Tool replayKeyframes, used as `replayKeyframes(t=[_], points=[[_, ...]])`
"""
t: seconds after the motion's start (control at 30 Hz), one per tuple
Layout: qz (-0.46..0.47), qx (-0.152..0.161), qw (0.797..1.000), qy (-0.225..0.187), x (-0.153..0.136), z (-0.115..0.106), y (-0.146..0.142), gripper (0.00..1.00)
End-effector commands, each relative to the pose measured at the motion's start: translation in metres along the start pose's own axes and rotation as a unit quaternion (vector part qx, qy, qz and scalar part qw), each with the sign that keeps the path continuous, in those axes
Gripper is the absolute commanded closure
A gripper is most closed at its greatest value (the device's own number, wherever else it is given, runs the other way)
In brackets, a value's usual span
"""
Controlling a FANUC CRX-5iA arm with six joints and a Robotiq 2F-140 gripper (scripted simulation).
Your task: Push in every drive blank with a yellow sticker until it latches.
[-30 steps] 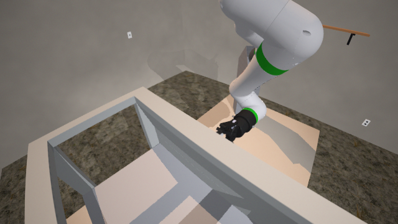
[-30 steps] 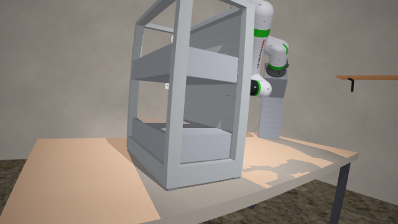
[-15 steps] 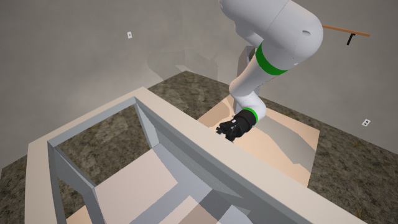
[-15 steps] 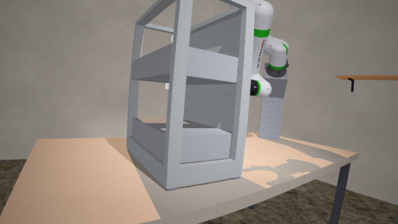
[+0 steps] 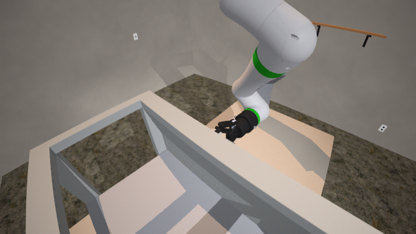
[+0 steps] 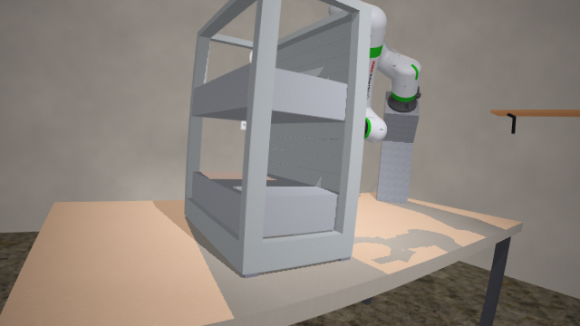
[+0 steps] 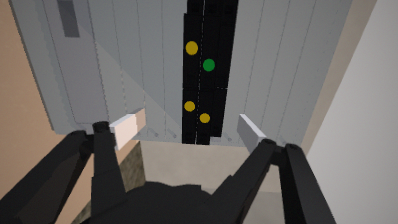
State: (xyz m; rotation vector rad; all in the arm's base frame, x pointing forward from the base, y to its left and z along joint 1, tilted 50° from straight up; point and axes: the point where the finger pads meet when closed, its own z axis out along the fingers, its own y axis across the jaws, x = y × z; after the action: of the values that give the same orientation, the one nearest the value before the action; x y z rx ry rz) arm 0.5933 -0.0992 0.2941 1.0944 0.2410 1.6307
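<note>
Open gripper (image 5: 224,131) (image 7: 191,119) faces the rack (image 6: 256,181) (image 7: 270,65) holding yellow-stickered black blanks (image 7: 190,75).

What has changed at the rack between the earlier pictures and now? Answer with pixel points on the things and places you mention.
The arm (image 5: 286,36) (image 6: 405,79) has shifted left in the top view, carrying the gripper (image 5: 223,131) (image 7: 191,119) a little left and up the picture. Nothing shows as taken hold of or let go; the gripper is open now. The rack (image 5: 201,128) (image 6: 258,136) (image 7: 150,65) stands where it was.
</note>
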Motion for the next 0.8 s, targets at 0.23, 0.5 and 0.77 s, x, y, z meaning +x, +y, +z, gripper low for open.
replayKeyframes(t=[0.23,0.5,0.77], points=[[0.000,0.000,1.000,0.001,-0.042,0.000,0.000,0.00],[0.000,0.000,1.000,0.001,-0.043,0.000,0.000,0.00],[0.000,0.000,1.000,0.001,-0.043,0.000,0.000,0.00]])
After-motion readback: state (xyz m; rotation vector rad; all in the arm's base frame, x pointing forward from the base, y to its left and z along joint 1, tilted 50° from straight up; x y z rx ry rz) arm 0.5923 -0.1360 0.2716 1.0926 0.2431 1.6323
